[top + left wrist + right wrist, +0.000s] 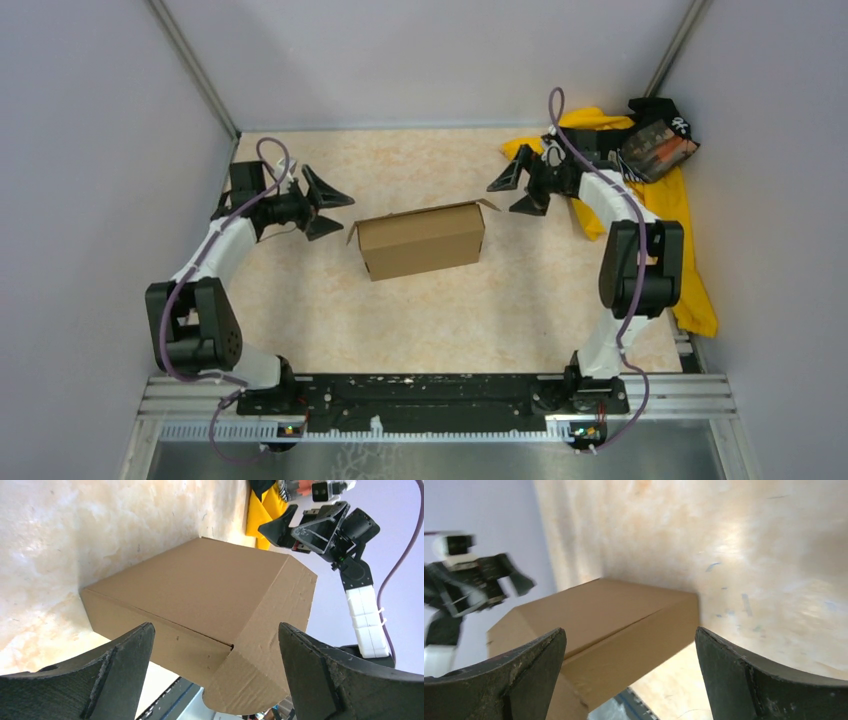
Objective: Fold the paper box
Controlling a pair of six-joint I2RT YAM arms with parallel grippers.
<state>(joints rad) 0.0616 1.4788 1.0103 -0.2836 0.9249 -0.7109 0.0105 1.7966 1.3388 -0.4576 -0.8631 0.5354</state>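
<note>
On the tabletop (430, 320), the paper box (420, 240) stands formed into a closed rectangular shape, with small end flaps (489, 204) sticking out. The left gripper (340, 212) and right gripper (503, 198) hover near its ends, spread wide and empty. Tucking those flaps seems to be what remains.

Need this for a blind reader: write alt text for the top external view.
A brown paper box sits untouched on the table. The left claw and right claw are open, one beyond each end of the box. A yellow cloth lies far right.
</note>
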